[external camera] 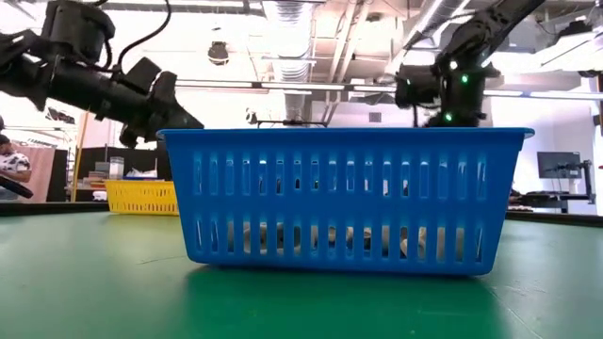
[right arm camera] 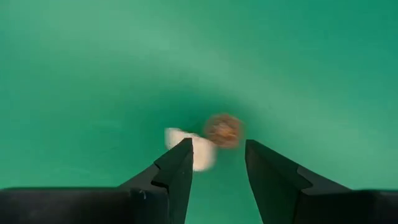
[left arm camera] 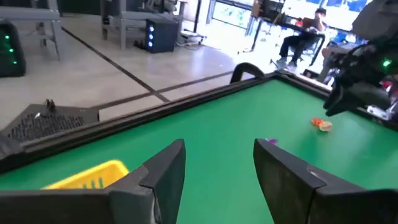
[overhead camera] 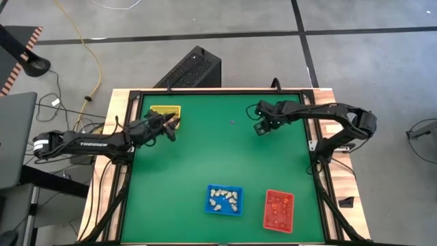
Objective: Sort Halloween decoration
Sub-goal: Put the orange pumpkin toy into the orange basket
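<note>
We find the right gripper (overhead camera: 260, 128) hovering over the green table (overhead camera: 205, 157) toward its far side, well apart from the blue tray (overhead camera: 224, 199), fingers parted narrowly and empty, with a cream trinket (right arm camera: 198, 151) and an orange-brown trinket (right arm camera: 224, 130) lying on the cloth just past its fingertips. The left gripper (overhead camera: 171, 126) hangs beside the yellow tray (overhead camera: 164, 111), likewise far from the blue tray, its fingers (left arm camera: 166, 171) apart and holding nothing. The blue tray holds whitish trinkets (overhead camera: 224, 198), the red tray (overhead camera: 278, 209) next to it holds orange ones, and one small purple trinket (overhead camera: 232, 123) lies alone on the table between the two grippers.
</note>
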